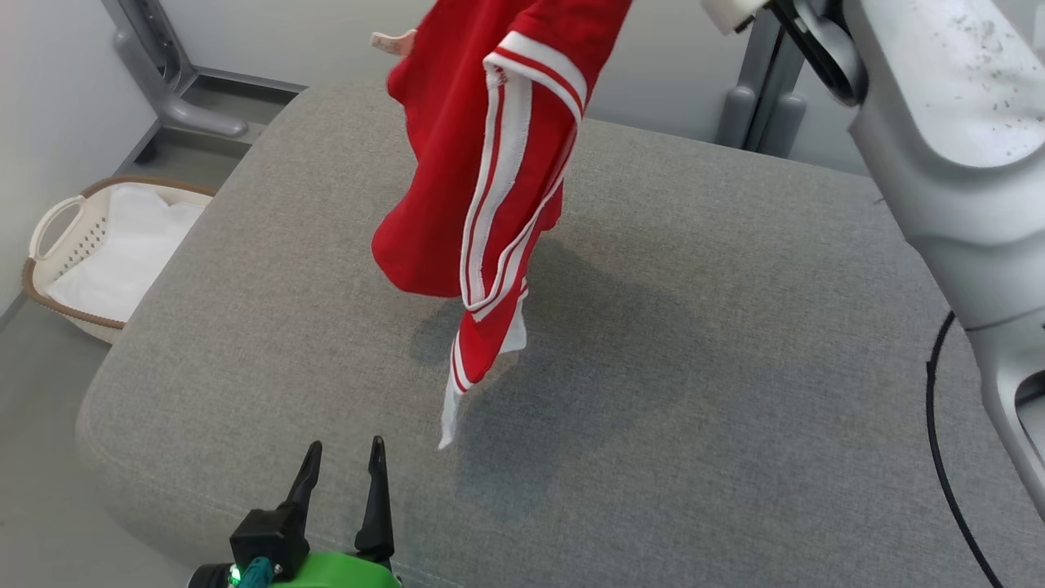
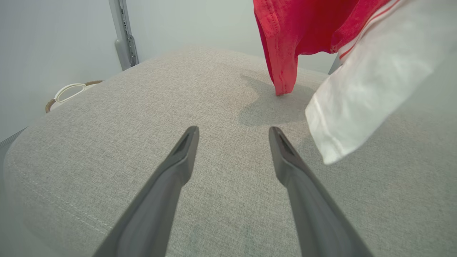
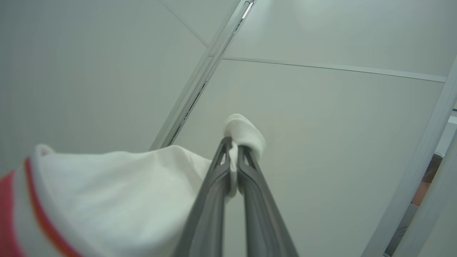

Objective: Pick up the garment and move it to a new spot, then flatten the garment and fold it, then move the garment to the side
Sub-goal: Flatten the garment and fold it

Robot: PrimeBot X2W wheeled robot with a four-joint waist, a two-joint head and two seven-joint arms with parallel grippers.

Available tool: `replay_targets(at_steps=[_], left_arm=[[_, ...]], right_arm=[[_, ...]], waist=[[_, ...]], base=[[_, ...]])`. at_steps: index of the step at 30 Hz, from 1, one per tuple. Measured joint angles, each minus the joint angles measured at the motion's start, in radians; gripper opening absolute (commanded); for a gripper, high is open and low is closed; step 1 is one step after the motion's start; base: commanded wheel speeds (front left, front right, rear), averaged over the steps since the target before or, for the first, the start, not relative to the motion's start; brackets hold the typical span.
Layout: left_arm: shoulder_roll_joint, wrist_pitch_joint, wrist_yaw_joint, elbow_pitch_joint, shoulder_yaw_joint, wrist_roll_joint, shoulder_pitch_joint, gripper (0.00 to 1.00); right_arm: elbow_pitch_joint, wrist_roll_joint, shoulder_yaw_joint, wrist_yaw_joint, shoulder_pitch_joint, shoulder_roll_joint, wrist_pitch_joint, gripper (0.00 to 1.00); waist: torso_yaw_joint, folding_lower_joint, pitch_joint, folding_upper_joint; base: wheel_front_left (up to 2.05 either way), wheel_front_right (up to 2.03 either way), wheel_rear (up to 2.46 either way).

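Note:
The garment (image 1: 482,163), red with white bands and thin red stripes, hangs in the air above the grey padded table (image 1: 694,327); its lowest white tip dangles just over the surface. In the right wrist view my right gripper (image 3: 234,142) is shut on a fold of the garment's white fabric (image 3: 117,192), held high against the wall. My left gripper (image 1: 343,457) stands open near the table's front edge, below and left of the hanging tip. In the left wrist view its open fingers (image 2: 185,150) point over the table, with a white sleeve (image 2: 364,89) and a red hem (image 2: 285,67) hanging ahead of them.
A cream laundry basket (image 1: 57,229) with white cloth stands on the floor left of the table. My pale right forearm (image 1: 955,147) crosses the upper right, a black cable (image 1: 939,457) below it. Grey frame posts (image 1: 759,106) rise behind the table.

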Motion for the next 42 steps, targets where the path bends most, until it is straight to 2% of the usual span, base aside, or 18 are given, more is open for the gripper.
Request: replay_targets(at_steps=[4, 5, 7, 8, 9, 12, 13, 16, 20, 23, 28, 35, 38, 42], left_arm=[[0.0, 0.0, 0.002, -0.001, 0.006, 0.0, 0.009, 1.0], [0.0, 0.0, 0.002, -0.002, 0.004, 0.0, 0.006, 1.0], [0.0, 0.0, 0.0, -0.004, -0.001, 0.0, -0.004, 1.0], [0.0, 0.0, -0.001, -0.006, -0.003, 0.0, -0.014, 1.0], [0.0, 0.0, -0.001, -0.007, -0.005, 0.0, -0.022, 1.0], [-0.001, 0.0, -0.001, -0.008, -0.012, 0.0, -0.04, 1.0], [0.0, 0.0, -0.001, -0.008, -0.011, 0.0, -0.042, 1.0], [0.0, 0.0, -0.001, -0.008, -0.007, 0.001, -0.046, 1.0], [0.0, 0.0, -0.001, -0.006, -0.002, 0.004, -0.046, 1.0], [0.0, 0.0, -0.001, -0.006, -0.002, 0.004, -0.047, 1.0], [0.0, 0.0, -0.001, -0.004, -0.009, 0.004, -0.051, 1.0], [0.0, 0.0, -0.001, -0.007, -0.02, 0.001, -0.051, 1.0], [0.0, 0.0, -0.001, -0.008, -0.025, 0.001, -0.053, 1.0], [0.0, 0.0, -0.001, -0.011, -0.03, 0.001, -0.057, 1.0]], right_arm=[[0.061, 0.016, -0.046, 0.0, 0.099, -0.077, 0.0, 0.0], [0.1, 0.016, -0.08, 0.0, 0.163, -0.131, 0.0, 0.0], [0.163, 0.004, -0.115, 0.0, 0.237, -0.185, 0.0, 0.04], [0.206, -0.002, -0.146, 0.0, 0.282, -0.215, 0.0, 0.44], [0.247, -0.012, -0.171, 0.0, 0.315, -0.241, 0.0, 1.0], [0.327, -0.045, -0.289, 0.0, 0.404, -0.305, 0.001, 1.0], [0.328, -0.051, -0.321, 0.0, 0.421, -0.308, 0.001, 1.0], [0.309, -0.076, -0.404, 0.0, 0.494, -0.29, 0.001, 1.0], [0.226, -0.11, -0.469, 0.0, 0.589, -0.228, 0.001, 1.0], [0.145, -0.117, -0.449, 0.0, 0.65, -0.161, 0.001, 1.0], [0.045, -0.094, -0.32, 0.0, 0.765, -0.061, 0.001, 1.0], [0.031, -0.041, -0.189, 0.0, 0.872, 0.011, 0.001, 1.0], [0.054, -0.044, -0.174, 0.0, 0.885, 0.024, 0.001, 1.0], [0.12, -0.056, -0.252, 0.0, 0.889, 0.049, 0.001, 1.0]], waist=[[-0.02, 0.0, 0.004, 0.0], [-0.036, 0.0, 0.011, 0.0], [-0.052, 0.0, 0.021, 0.0], [-0.06, 0.0, 0.026, 0.0], [-0.066, 0.0, 0.031, 0.0001], [-0.086, 0.0, 0.05, 0.0001], [-0.091, 0.0, 0.054, 0.0001], [-0.111, 0.0, 0.066, 0.0001], [-0.136, 0.0, 0.076, 0.0001], [-0.15, 0.0, 0.081, 0.0001], [-0.156, 0.0, 0.083, 0.0], [-0.149, 0.0, 0.089, 0.0001], [-0.142, 0.0, 0.095, 0.0], [-0.131, 0.0, 0.105, 0.0001]], base=[[0.0, 0.0, 0.0], [0.0, 0.0, 0.0], [0.0, 0.0, 0.0], [0.0, 0.0, 0.0], [0.0, 0.0, 0.0], [0.0, 0.0, 0.0], [0.0, 0.0, 0.0], [0.0, 0.0, 0.0], [0.0, 0.0, 0.0], [0.0, 0.0, 0.0], [0.0, 0.0, 0.0], [0.0, 0.0, 0.0], [0.0, 0.0, 0.0], [0.0, 0.0, 0.0]])
